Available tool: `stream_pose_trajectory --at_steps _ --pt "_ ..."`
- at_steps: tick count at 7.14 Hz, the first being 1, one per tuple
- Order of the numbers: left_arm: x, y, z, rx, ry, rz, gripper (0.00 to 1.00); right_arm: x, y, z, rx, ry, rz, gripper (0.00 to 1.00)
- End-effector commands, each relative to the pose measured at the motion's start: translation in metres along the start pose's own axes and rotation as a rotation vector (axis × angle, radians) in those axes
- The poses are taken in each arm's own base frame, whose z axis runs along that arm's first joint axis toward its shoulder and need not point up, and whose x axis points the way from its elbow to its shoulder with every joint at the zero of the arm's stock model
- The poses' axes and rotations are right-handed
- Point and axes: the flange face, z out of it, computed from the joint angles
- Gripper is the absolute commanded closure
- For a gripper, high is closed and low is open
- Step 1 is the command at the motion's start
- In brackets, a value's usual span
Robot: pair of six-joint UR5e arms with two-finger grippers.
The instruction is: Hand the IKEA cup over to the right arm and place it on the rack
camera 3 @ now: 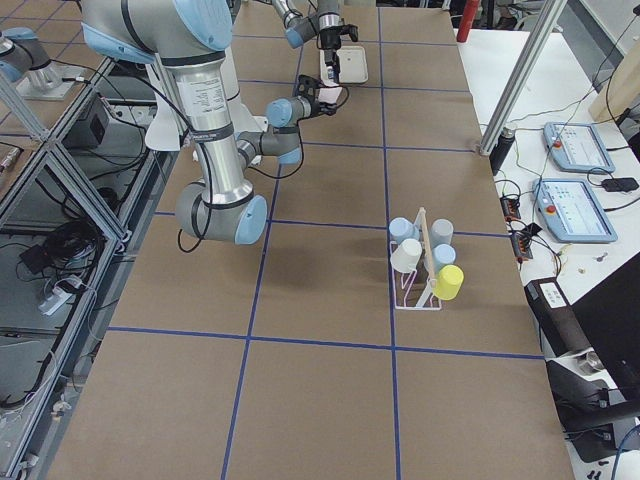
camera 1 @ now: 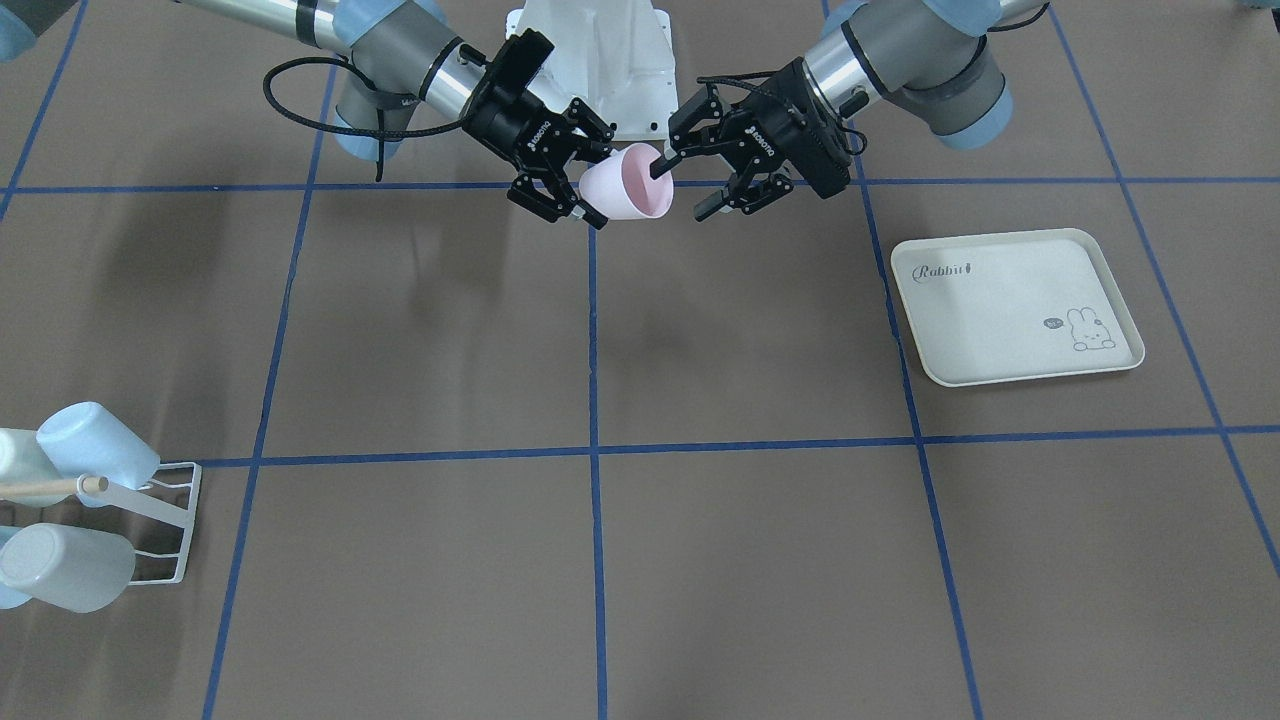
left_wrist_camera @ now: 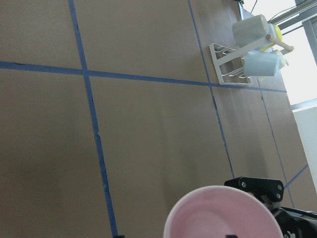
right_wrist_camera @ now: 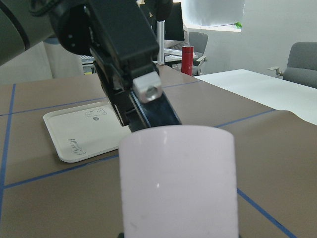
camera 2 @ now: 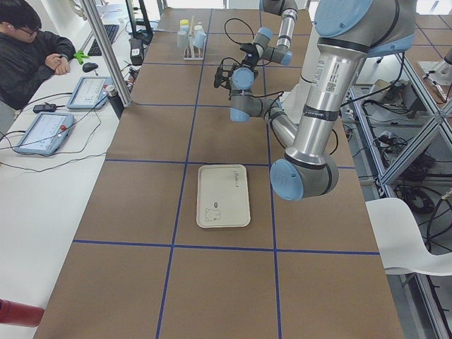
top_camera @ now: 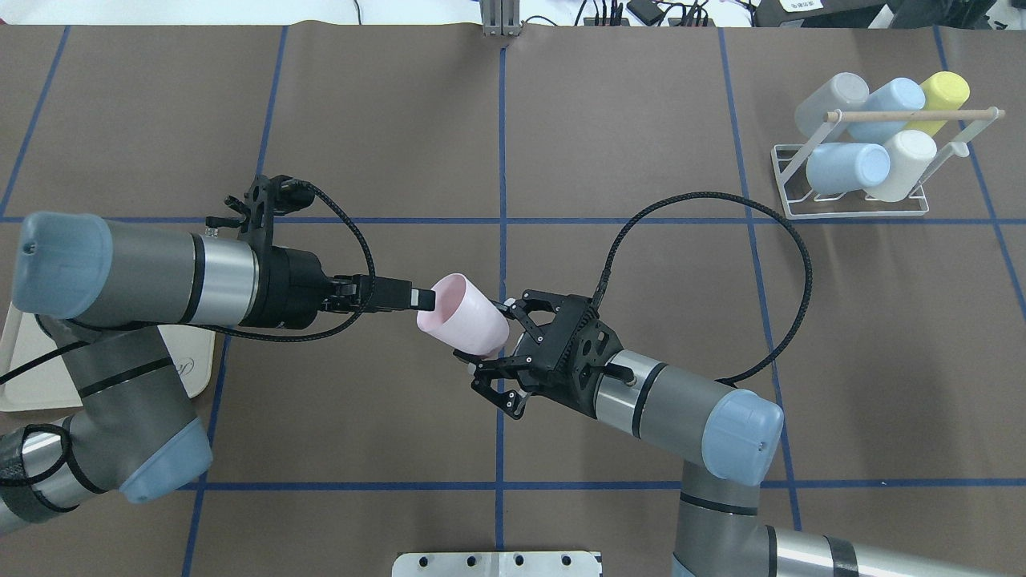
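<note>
Mid-air handover, pink cup (top_camera: 465,316) up off the surface in the middle, between the two arms.
Left gripper (camera 1: 682,190) stood wide: one finger poked into the cup mouth, the other clear of the rim, so it was not gripping. The pink cup lay on its side in the air, mouth toward the left arm, base toward the right arm. Right gripper (top_camera: 485,330) was clamped across the cup body near the base, a finger on each side. Rack (top_camera: 910,115) sat well apart at the far right with five cups (top_camera: 846,167) on it. To do this well, the left arm probably needed to back straight out along the cup axis so the inside finger would not drag the rim. The right needed to hold firm meanwhile. No free prong could be made out.
</note>
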Motion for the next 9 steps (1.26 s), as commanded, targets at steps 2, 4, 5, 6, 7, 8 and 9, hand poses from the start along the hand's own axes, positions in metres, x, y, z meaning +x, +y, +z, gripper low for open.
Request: stream_pose_trajectory --at_steps 2,4,5,6,7,8,9 --pt "-0.087 -0.020 -0.055 0.054 -0.178 0.166 0.00 0.044 0.000 0.003 -0.189 0.105 -0.065 0.89" --pt "-0.166 -0.029 -0.116 0.058 -0.352 0.389 0.00 0.076 -0.030 -0.039 -0.490 0.212 -0.104 1.00" --pt "-0.193 -0.035 -0.143 0.057 -0.419 0.473 0.00 0.107 -0.048 -0.056 -0.674 0.302 -0.155 1.00" --pt "-0.208 -0.037 -0.160 0.054 -0.458 0.518 0.00 0.136 -0.064 -0.081 -0.808 0.348 -0.267 1.00" --pt "-0.213 -0.036 -0.167 0.053 -0.468 0.526 0.00 0.174 -0.079 -0.113 -0.940 0.397 -0.365 1.00" --pt "-0.213 -0.036 -0.167 0.053 -0.468 0.526 0.00 0.206 -0.090 -0.145 -1.091 0.443 -0.461 1.00" --pt "-0.214 -0.036 -0.168 0.052 -0.469 0.525 0.00 0.226 -0.092 -0.163 -1.230 0.464 -0.614 1.00"
